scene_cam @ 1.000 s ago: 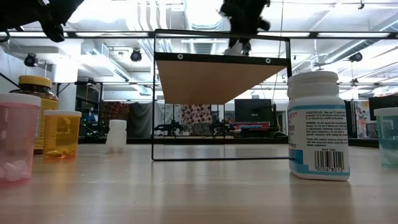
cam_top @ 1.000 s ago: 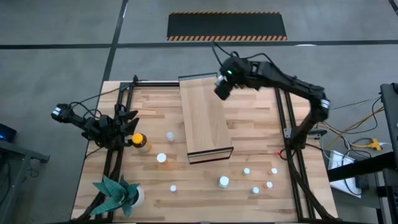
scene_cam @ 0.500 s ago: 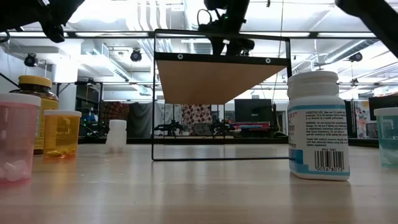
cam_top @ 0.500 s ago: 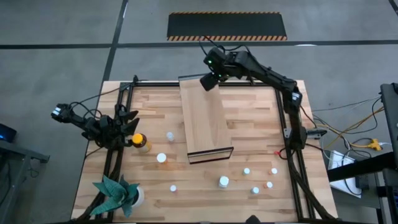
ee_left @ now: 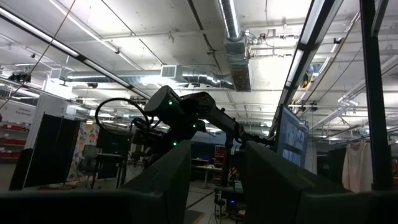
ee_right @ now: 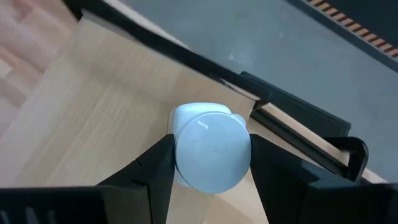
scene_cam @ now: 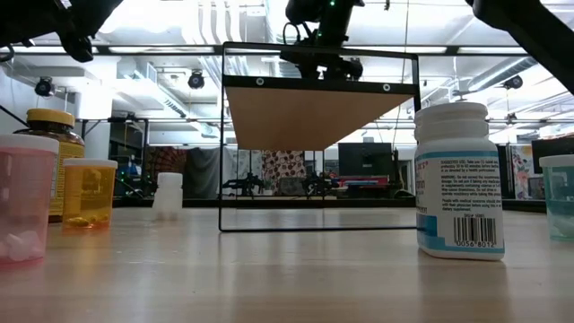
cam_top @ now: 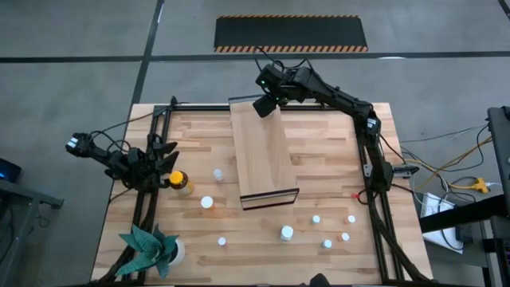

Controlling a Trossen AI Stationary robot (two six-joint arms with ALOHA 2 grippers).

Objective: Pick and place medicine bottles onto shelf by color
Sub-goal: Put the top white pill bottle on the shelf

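Observation:
The shelf (cam_top: 263, 147) is a long light-wood board on a black wire frame, its dark end face (cam_top: 269, 198) toward the near side. My right gripper (cam_top: 267, 105) is over the shelf's far end, shut on a white-capped bottle (ee_right: 211, 152). My left gripper (cam_top: 163, 151) waits open at the table's left side, next to the amber bottle with a yellow cap (cam_top: 180, 182). Other small bottles stand on their bases on the table: two left of the shelf (cam_top: 217, 174) (cam_top: 207, 202) and several near the front right (cam_top: 286, 233). My right gripper pinches the white bottle between its two fingers (ee_right: 158, 168), which stand on opposite sides of the body just below the cap (ee_right: 180, 124). The fingers come from above, pointing down. The bottle is upright over the shelf's far end; whether its base touches the board I cannot tell.
A green paper plant (cam_top: 147, 245) stands at the near left corner. In the low view a large white bottle (scene_cam: 459, 179), a pink one (scene_cam: 25, 197) and an orange one (scene_cam: 88, 193) stand close by. Black frame rails (cam_top: 370, 171) run along both table sides.
My right gripper has carried the white bottle toward the table's left and slightly toward the far edge, arriving over the shelf's far end. It has stayed shut on the bottle.

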